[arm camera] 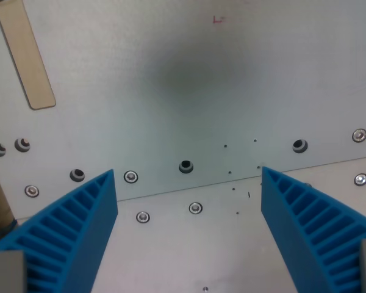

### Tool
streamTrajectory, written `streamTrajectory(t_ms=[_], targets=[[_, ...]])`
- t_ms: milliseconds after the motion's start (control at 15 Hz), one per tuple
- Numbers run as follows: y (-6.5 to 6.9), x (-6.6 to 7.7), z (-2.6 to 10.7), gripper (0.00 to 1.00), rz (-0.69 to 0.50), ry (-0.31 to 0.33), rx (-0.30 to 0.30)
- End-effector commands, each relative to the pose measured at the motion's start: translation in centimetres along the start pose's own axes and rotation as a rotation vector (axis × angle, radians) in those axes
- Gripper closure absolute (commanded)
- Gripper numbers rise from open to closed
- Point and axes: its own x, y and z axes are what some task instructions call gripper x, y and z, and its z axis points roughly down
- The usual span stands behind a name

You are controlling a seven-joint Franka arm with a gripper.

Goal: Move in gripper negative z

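Pincer (189, 183) work only here: the task names no object, just a pull-back along the tool's own axis. Its two blue ribbed fingers (73, 232) stand spread wide at the bottom corners of the wrist view, with nothing between them. Beneath lies the desk (189, 79), a pale metal plate with a seam running across it. A tan strip (25, 52) lies on it at the wrist view's upper left. Smaller still are the dark holes (186, 166) and shiny screws (196, 208) along the seam. The ribbed fingers look soft and flexible; nothing needs gripping, I judge.
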Motion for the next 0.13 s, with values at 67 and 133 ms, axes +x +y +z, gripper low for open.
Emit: streamTrajectory(t_ms=[67, 133], targets=[[0.33, -0.52, -1.96, 0.00, 0.003, -0.009, -0.002], [0.32, -0.52, -2.46, 0.00, 0.003, -0.009, -0.002]])
